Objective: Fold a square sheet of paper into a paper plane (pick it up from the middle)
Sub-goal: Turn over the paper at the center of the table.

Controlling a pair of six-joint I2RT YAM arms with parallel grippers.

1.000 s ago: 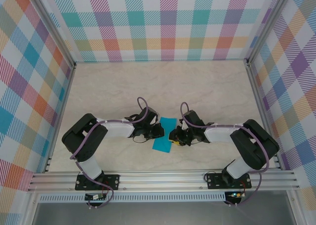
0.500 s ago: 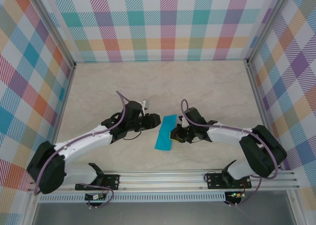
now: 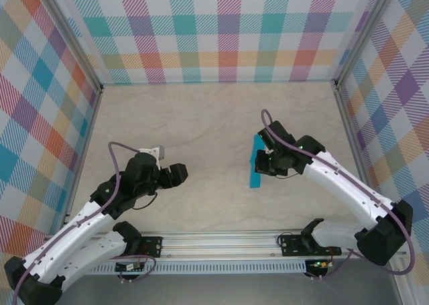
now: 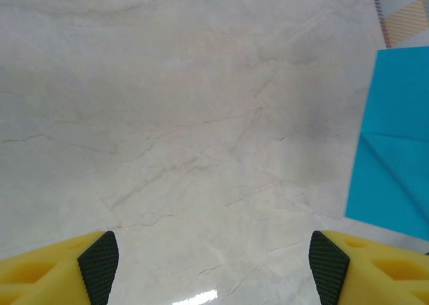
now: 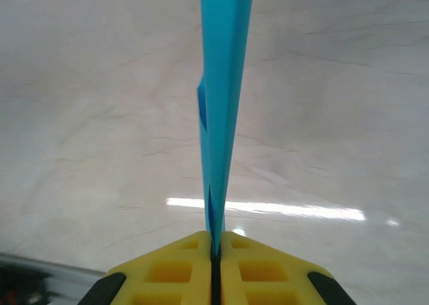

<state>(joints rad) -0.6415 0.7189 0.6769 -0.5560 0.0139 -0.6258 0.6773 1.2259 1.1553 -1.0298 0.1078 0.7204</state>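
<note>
Jaws shut flat on the right gripper (image 5: 216,248), clamped on one edge of the paper (image 5: 224,84), no gap between the yellow pads beyond the sheet itself. Jaws wide apart on the left gripper (image 4: 214,268), nothing between the black tips but bare table (image 4: 167,117).

Holds the paper folded and standing on edge: from above a narrow teal strip, right of the table's middle, running roughly from the far edge toward the near edge. Rises straight out from the right fingertips in the right wrist view, thin as a blade, long axis in line with the fingers. Shows its broad face in the left wrist view instead, at the right of the frame, with one crease slanting across it. Cannot tell whether its lower edge touches the table.

Lies well apart from the left jaws, off to their right across the table's middle, with the left gripper down in the near-left part and aimed roughly toward the broad face. Sits right inside the right jaws, so nearer by far to the right arm.

Judged from this: folding begun, not finished. Calls next for the right gripper to carry the paper back and set it down on the table, with the left gripper staying clear at the left. Risks a bent or slipping sheet, with thin paper held by one edge alone.
</note>
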